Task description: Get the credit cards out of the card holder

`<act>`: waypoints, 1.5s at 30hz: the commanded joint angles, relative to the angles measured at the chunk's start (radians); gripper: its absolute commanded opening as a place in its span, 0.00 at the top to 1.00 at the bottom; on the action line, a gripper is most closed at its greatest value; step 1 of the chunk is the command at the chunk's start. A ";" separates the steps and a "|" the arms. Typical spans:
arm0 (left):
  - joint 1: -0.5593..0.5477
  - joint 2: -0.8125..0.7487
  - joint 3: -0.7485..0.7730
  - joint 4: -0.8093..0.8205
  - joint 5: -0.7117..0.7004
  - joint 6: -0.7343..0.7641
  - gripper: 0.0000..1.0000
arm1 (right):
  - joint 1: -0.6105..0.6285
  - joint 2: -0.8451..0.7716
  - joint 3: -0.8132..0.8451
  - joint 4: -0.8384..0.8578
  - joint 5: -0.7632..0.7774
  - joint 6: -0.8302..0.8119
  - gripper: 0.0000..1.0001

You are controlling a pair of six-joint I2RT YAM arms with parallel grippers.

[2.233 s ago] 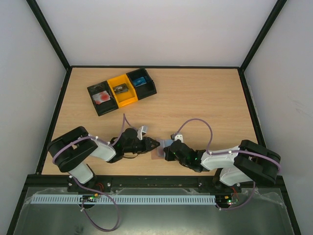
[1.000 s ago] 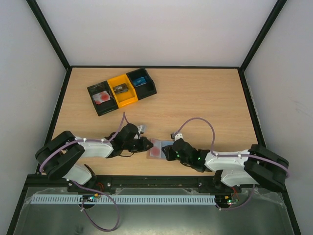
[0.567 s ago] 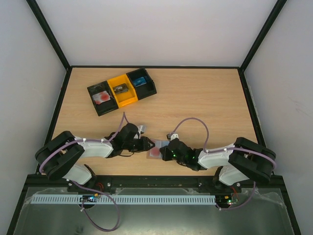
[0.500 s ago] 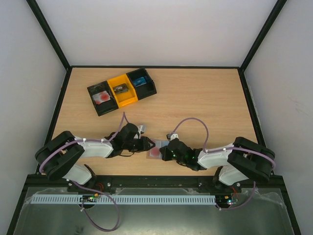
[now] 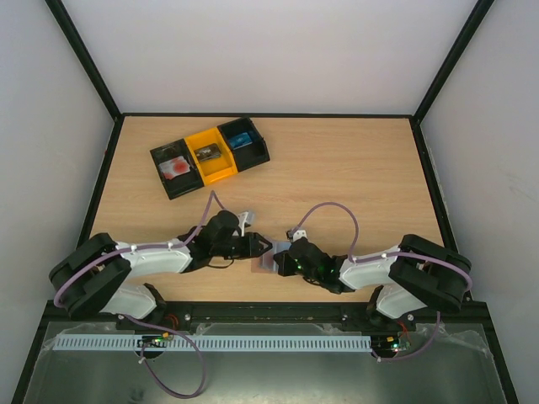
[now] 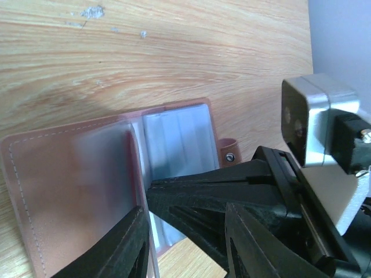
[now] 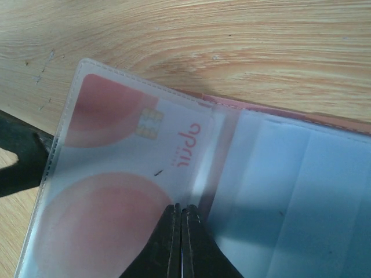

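The brown card holder (image 5: 266,254) lies open near the front edge between both grippers. In the left wrist view its leather flap (image 6: 69,191) is on the left and the clear sleeves (image 6: 177,136) on the right. A white credit card (image 7: 133,156) with red circles and a gold chip sits inside a clear sleeve. My right gripper (image 7: 181,207) is shut, its tips resting on that sleeve beside the fold. My left gripper (image 6: 185,211) is open; its left finger stands at a sleeve's edge, and the right gripper's shut fingers (image 6: 174,194) lie between its jaws.
A row of three bins stands at the back left: a black one (image 5: 174,171) with something red, a yellow one (image 5: 209,154), a black one (image 5: 244,141) with something blue. Black frame rails (image 5: 101,194) border the wooden table (image 5: 354,177).
The right gripper has stayed shut and slid left onto the open holder. The left gripper has opened, and the red card is now covered in the top view.
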 commanded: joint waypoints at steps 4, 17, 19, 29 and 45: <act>-0.015 -0.013 0.020 -0.028 -0.028 -0.006 0.61 | -0.002 0.013 0.005 0.015 0.014 0.004 0.98; -0.033 0.020 0.019 0.020 -0.022 -0.024 0.60 | -0.001 -0.018 -0.010 0.024 0.021 0.005 0.98; -0.033 0.021 0.018 0.024 -0.021 -0.026 0.60 | -0.002 -0.032 -0.013 0.024 0.027 0.009 0.98; -0.035 0.040 0.020 0.066 -0.001 -0.044 0.60 | -0.002 -0.163 -0.035 -0.081 0.107 0.014 0.95; -0.102 0.117 0.058 0.202 0.030 -0.093 0.59 | -0.010 -0.683 -0.099 -0.458 0.320 0.068 0.92</act>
